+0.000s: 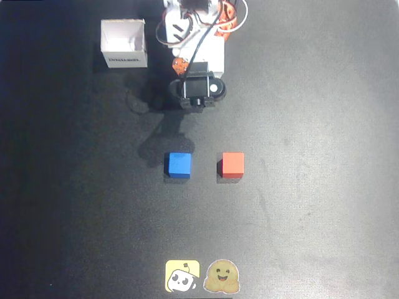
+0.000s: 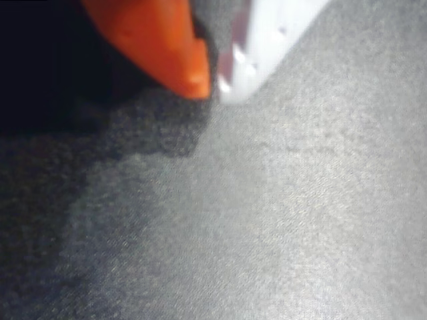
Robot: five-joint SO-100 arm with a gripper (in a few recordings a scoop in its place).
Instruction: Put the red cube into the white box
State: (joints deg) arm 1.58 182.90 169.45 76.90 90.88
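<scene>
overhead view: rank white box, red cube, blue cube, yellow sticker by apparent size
1. white box
2. yellow sticker
3. red cube and blue cube: they look alike, so no ranking between them.

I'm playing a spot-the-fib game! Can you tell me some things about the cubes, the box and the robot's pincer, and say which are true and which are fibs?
1. In the overhead view, the red cube sits right of the blue cube. True.
2. The red cube is inside the white box. False: it lies on the table, well away from the box.
3. The pincer is shut on nothing. True: in the wrist view its tips meet.
4. The cubes are stacked. False: they lie side by side, apart.
5. The box is open on top. True.
</scene>
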